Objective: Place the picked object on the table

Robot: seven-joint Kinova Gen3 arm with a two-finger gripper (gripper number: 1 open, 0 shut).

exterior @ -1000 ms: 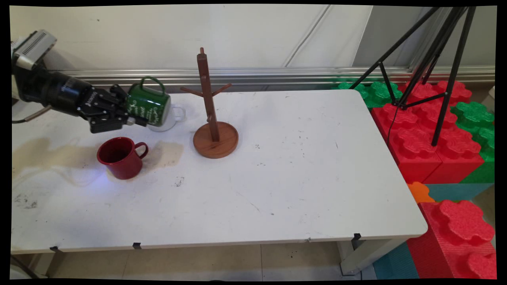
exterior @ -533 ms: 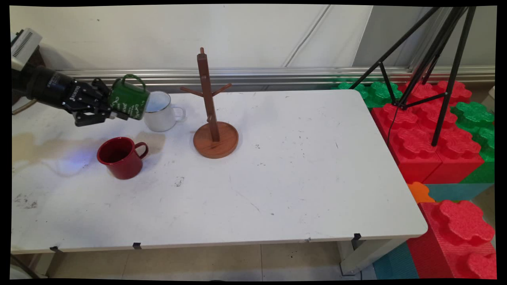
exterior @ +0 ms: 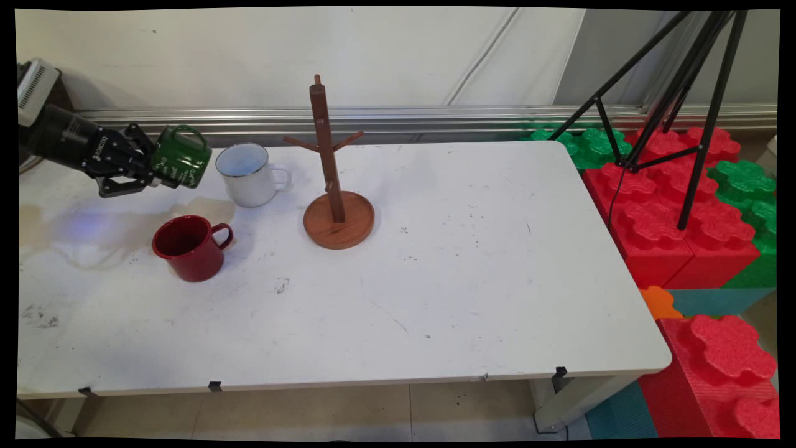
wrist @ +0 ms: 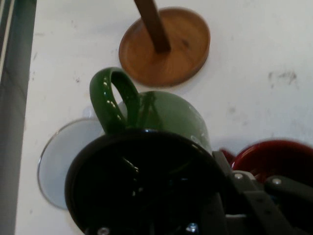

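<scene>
My gripper (exterior: 163,177) is shut on a green mug (exterior: 181,157), which it holds on its side in the air over the table's far left, handle up. In the hand view the green mug (wrist: 166,117) fills the middle, its dark mouth toward the camera. A white mug (exterior: 247,175) stands upright just right of the held one, apart from it. A red mug (exterior: 188,247) stands on the table below and in front. The wooden mug tree (exterior: 331,174) with a round base stands to the right of the white mug, its pegs bare.
The white table (exterior: 435,261) stretches to the right of the mug tree. Past its right edge are red and green foam blocks (exterior: 684,205) and a black tripod (exterior: 678,93). A metal rail (exterior: 435,115) runs along the wall behind.
The gripper has drawn back to the left and slightly down with the green mug, uncovering the white mug. The other mugs and the tree have not moved.
</scene>
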